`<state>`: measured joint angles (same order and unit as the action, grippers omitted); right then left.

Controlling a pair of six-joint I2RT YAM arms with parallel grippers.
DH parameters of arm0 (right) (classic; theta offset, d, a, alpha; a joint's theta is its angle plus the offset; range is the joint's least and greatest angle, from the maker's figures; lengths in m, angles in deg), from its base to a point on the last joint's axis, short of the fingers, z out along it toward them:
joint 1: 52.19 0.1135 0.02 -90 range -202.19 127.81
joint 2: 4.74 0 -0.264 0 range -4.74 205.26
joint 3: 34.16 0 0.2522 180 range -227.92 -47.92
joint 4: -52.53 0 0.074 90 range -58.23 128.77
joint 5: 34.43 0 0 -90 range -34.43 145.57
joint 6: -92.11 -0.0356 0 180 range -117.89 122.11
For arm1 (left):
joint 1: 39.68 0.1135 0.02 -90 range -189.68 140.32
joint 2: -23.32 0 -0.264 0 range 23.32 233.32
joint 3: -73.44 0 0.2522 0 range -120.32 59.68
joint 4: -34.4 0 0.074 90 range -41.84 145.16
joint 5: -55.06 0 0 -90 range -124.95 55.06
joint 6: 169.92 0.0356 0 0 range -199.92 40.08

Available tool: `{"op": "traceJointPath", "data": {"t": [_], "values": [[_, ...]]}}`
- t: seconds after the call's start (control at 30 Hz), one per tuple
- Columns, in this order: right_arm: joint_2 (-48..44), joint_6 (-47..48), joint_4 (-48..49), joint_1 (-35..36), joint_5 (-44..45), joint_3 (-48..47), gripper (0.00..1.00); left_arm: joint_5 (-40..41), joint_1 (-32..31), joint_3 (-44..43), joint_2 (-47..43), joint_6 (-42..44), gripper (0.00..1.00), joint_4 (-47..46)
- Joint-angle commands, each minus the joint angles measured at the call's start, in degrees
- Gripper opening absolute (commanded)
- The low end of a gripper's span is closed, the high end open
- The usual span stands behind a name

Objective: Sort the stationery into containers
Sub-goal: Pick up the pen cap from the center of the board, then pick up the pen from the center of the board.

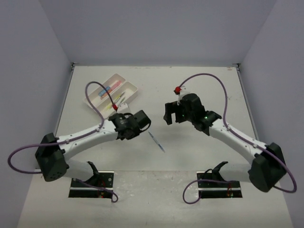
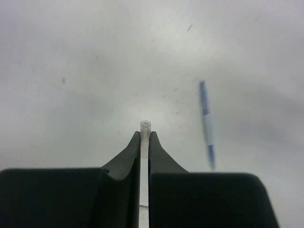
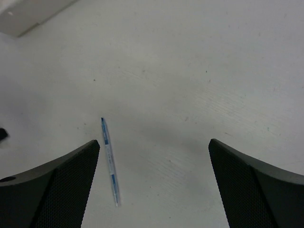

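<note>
L gripper [image 2: 145,137] clamped on thin clear pen [image 2: 145,126], its long axis running straight fwd past the fingers. R gripper [image 3: 154,145] spread wide above table [image 3: 213,71]. Blue pen [image 3: 109,161] lies loose btwn arms, slanted, well apart from trays [image 1: 126,80].

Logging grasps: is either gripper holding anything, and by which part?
Left gripper grips a thin clear pen near one end, its tip poking past the fingers. Right gripper is open, empty.
</note>
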<state>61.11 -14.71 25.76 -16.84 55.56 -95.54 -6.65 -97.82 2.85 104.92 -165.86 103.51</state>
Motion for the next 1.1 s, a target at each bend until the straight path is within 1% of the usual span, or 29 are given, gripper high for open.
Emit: {"op": "traceJointPath", "data": {"t": [0.0, 0.07, 0.1, 0.13, 0.23, 0.3, 0.33, 0.4, 0.53, 0.67, 0.73, 0.77, 0.83, 0.87, 0.9, 0.97, 1.0, 1.07], "values": [[14.8, 1.1, -13.1, 3.2, -1.2, -9.3, 0.99, 14.6, 9.9, -7.4, -12.6, 25.1, 0.00, 0.0], [20.2, 1.3, -17.4, 5.4, -1.4, -12.4, 0.96, 15.6, 13.9, -7.9, -16.6, 31.5, 0.00, -5.5], [22.7, 0.9, -17.8, 7.2, -0.5, -13.7, 0.92, 15.6, 14.4, -7.6, -19.5, 35.8, 0.00, -8.4], [23.4, 0.4, -18.1, 8.4, -0.1, -14.1, 0.88, 15.5, 14.9, -7.5, -21.7, 39.2, 0.00, -9.3], [28.4, -2.1, -17.8, 11.9, 2.2, -15.7, 0.69, 15.4, 15.6, -7.2, -26.8, 45.4, 0.00, -11.4], [30.0, -3.8, -17.6, 14.2, 3.6, -16.3, 0.61, 15.6, 15.5, -7.0, -29.0, 46.7, 0.00, -10.1], [30.7, -4.1, -17.4, 14.7, 3.8, -16.4, 0.60, 15.4, 15.6, -6.1, -29.8, 46.9, 0.00, -9.7], [31.6, -4.9, -17.1, 16.0, 3.8, -17.1, 0.54, 15.0, 15.5, -3.8, -32.9, 47.7, 0.00, -10.4], [35.4, -6.1, -17.8, 17.8, 4.2, -19.8, 0.50, 13.0, 15.6, 0.0, -38.0, 49.0, 0.00, -13.9], [40.2, -6.7, -19.2, 18.6, 5.8, -22.6, 0.42, 12.1, 15.6, 1.7, -38.6, 49.0, 0.00, -14.9], [42.3, -7.0, -19.9, 18.9, 5.9, -23.8, 0.33, 10.2, 15.5, 2.5, -39.1, 49.0, 0.00, -15.5], [43.4, -7.1, -20.4, 19.1, 6.1, -24.4, 0.32, 9.8, 15.5, 2.8, -39.3, 48.9, 0.00, -15.8], [45.2, -7.5, -21.4, 19.6, 6.5, -25.4, 0.25, 8.6, 15.5, 3.2, -40.0, 48.6, 0.00, -15.8], [45.7, -7.9, -21.9, 20.3, 7.3, -25.4, 0.20, 8.2, 15.6, 3.3, -40.6, 48.2, 0.00, -15.9], [46.1, -8.1, -22.0, 20.5, 7.6, -25.2, 0.12, 8.0, 15.5, 3.6, -41.2, 47.9, 0.00, -15.9], [45.4, -9.0, -22.3, 21.4, 8.0, -24.2, 0.01, 7.1, 15.5, 4.6, -41.8, 48.1, 0.00, -17.2], [44.5, -9.5, -22.1, 21.7, 8.5, -23.7, 0.00, 6.6, 15.6, 5.2, -42.0, 47.9, 0.00, -18.2], [38.7, -11.6, -20.3, 21.8, 8.7, -20.9, 0.00, 3.7, 15.5, 7.0, -42.1, 47.9, 0.00, -22.1]]}}
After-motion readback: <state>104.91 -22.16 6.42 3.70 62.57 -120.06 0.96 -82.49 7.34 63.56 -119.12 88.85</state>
